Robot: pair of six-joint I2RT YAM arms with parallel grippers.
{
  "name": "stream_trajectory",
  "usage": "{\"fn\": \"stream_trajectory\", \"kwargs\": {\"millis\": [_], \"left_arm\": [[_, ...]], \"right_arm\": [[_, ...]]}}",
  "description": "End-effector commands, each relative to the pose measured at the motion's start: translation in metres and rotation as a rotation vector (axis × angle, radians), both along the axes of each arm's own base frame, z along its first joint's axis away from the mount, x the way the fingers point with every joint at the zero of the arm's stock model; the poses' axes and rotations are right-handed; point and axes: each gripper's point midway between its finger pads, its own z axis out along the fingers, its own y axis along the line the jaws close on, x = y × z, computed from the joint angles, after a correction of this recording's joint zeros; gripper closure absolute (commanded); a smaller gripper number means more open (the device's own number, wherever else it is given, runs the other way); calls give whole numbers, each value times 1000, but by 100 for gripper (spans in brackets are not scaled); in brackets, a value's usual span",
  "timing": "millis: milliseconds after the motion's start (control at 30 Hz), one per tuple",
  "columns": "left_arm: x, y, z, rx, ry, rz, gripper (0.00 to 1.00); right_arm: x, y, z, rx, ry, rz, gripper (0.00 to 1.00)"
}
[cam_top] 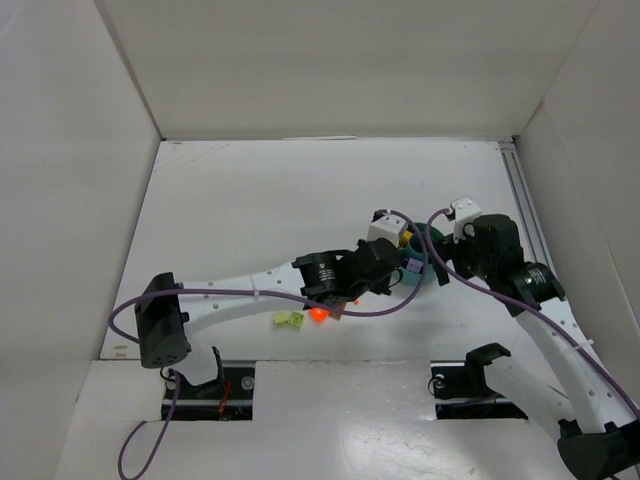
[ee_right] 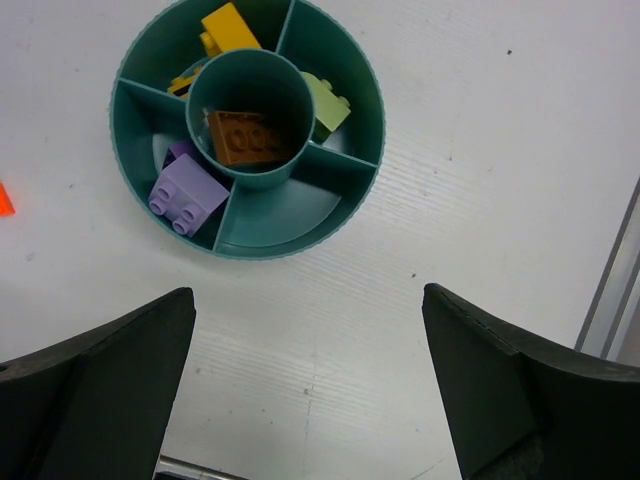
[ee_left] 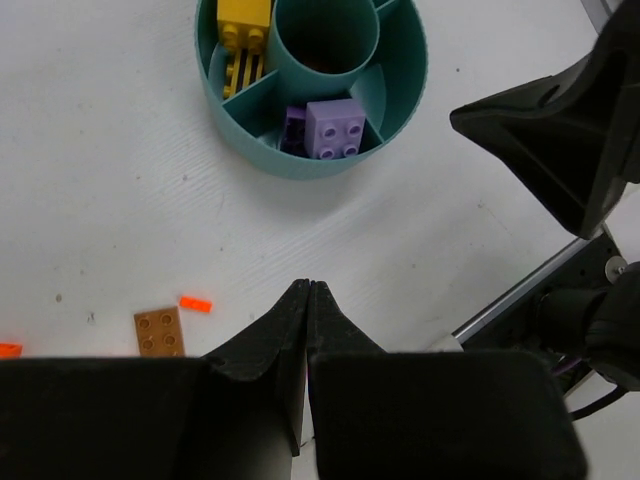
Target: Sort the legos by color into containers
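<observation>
Right wrist view: the right fingers [ee_right: 100, 390] spread wide apart over open bench [ee_right: 450, 150], a rail [ee_right: 612, 270] lining its right edge. Beyond them, untouched, sits the teal bowl [ee_right: 345, 215] holding a purple brick [ee_right: 188, 192], a yellow brick [ee_right: 230, 28], a green brick [ee_right: 328, 105] and, in its middle cup, a brown brick [ee_right: 245, 138]. Left fingers [ee_left: 265, 345] are pressed together, empty, a brown brick on the table well below their tips
</observation>
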Motion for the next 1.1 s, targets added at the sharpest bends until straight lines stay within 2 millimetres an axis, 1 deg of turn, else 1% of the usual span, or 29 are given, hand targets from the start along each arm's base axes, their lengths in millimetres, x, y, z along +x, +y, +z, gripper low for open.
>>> {"fn": "stream_trajectory", "kwargs": {"millis": [0,33,67,167,233,267,300,333,367,400,433,467,533,567,633,667,700,767,800,833,900,933,967,1000,1033,1067], "left_arm": [[2,-20,30,-60,-58,-63,100],[-1,-28,32,-72,-56,-79,100],[-2,-31,32,-65,-60,-95,100],[2,-46,27,-45,-67,-120,100],[3,-54,25,-36,-68,-138,100],[3,-59,23,-37,-63,-146,100],[5,-67,33,-50,-81,-154,100],[7,-71,24,-27,-72,-154,100],[4,-75,23,-16,-83,-174,100],[5,-79,21,-13,-82,-174,100],[7,-84,27,-21,-96,-181,100],[9,-89,20,-8,-91,-181,100],[12,-97,18,4,-107,-195,100],[16,-105,16,5,-112,-187,100],[19,-113,13,17,-127,-200,100],[21,-121,22,0,-134,-199,100],[25,-125,8,38,-135,-196,100],[29,-133,6,46,-137,-189,100],[32,-142,6,38,-140,-188,100],[39,-142,3,51,-143,-183,100],[38,-148,2,47,-136,-195,100],[43,-148,-9,62,-123,-194,100],[48,-146,-9,62,-122,-185,100],[48,-147,-14,71,-119,-186,100],[54,-147,-10,53,-112,-174,100],[61,-145,-16,63,-107,-163,100]], "right_arm": [[2,-15,15,5,-50,-119,0],[1,-24,15,-15,-51,-165,0],[-2,-28,15,-18,-50,-189,0],[-4,-39,19,-13,-73,-271,0],[-5,-40,21,-6,-83,-285,0],[-6,-46,21,-27,-81,-306,0],[-9,-48,20,-24,-79,-327,0],[-11,-51,25,-12,-93,-353,0],[-11,-53,26,-10,-97,-373,0],[-16,-61,26,-27,-99,-410,0],[-19,-64,27,-14,-105,-444,0],[-22,-67,33,-4,-126,-467,0],[-27,-75,36,-7,-145,-515,0],[-31,-78,39,11,-162,-540,0],[-37,-84,43,19,-190,-569,0],[-38,-84,46,38,-203,-577,0],[-42,-88,52,50,-236,-588,0],[-48,-91,55,66,-259,-601,0],[-52,-93,60,88,-287,-615,0],[-53,-93,62,103,-297,-620,0],[-56,-97,65,114,-323,-643,0],[-58,-98,67,121,-333,-643,0],[-58,-99,67,116,-336,-651,0],[-58,-99,67,116,-337,-651,0],[-58,-99,67,116,-337,-651,0],[-58,-99,67,116,-337,-651,0]]}}
